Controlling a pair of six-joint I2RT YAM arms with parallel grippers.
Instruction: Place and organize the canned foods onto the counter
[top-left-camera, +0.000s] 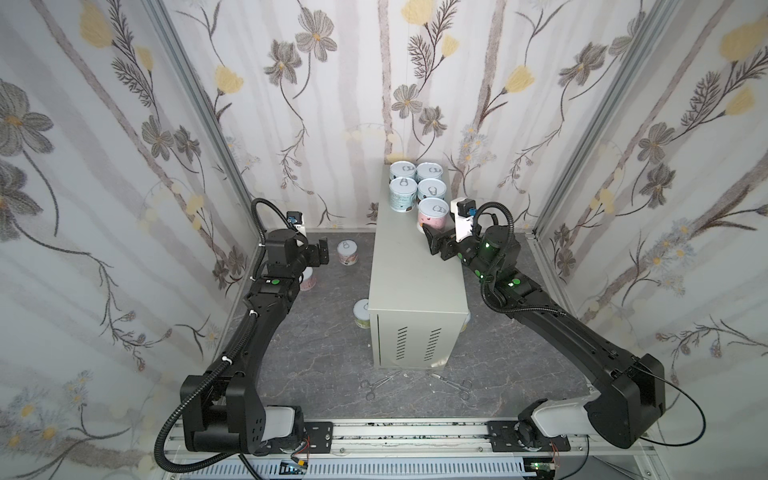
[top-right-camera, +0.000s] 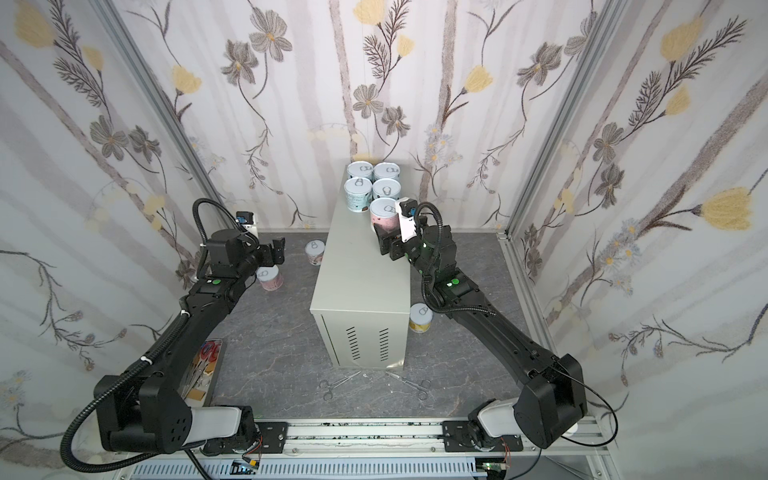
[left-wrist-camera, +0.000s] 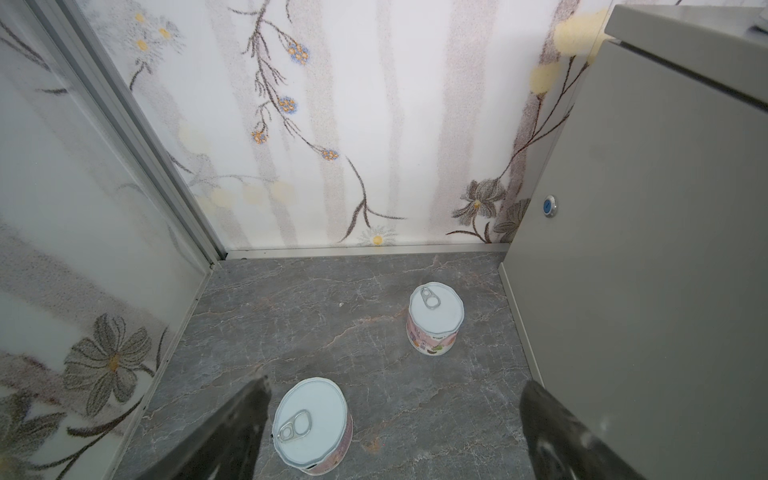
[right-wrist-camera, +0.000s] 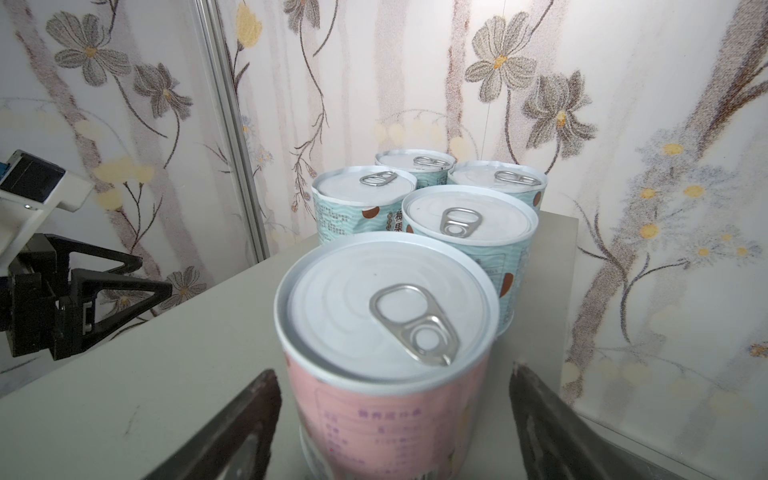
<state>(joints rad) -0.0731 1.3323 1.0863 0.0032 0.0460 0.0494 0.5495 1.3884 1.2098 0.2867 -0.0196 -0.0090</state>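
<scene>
On the tall grey counter (top-left-camera: 415, 282) (top-right-camera: 357, 282) stand several teal cans (top-left-camera: 403, 192) (right-wrist-camera: 469, 224) in a square block, with a pink can (top-left-camera: 433, 214) (right-wrist-camera: 386, 324) in front of them. My right gripper (top-left-camera: 430, 243) (right-wrist-camera: 392, 370) is open around the pink can, with a gap on each side. My left gripper (top-left-camera: 323, 254) (left-wrist-camera: 397, 382) hangs open over the floor left of the counter. Below it stand two pink cans (left-wrist-camera: 311, 419) (left-wrist-camera: 435, 318). Another can (top-left-camera: 362, 313) stands by the counter's front left corner, and a yellow can (top-right-camera: 420, 318) by its right side.
Two pairs of metal forceps (top-left-camera: 376, 384) (top-left-camera: 453, 384) lie on the dark marbled floor in front of the counter. A tray of tools (top-right-camera: 203, 365) sits at the left wall. Flowered walls close in the left, right and back.
</scene>
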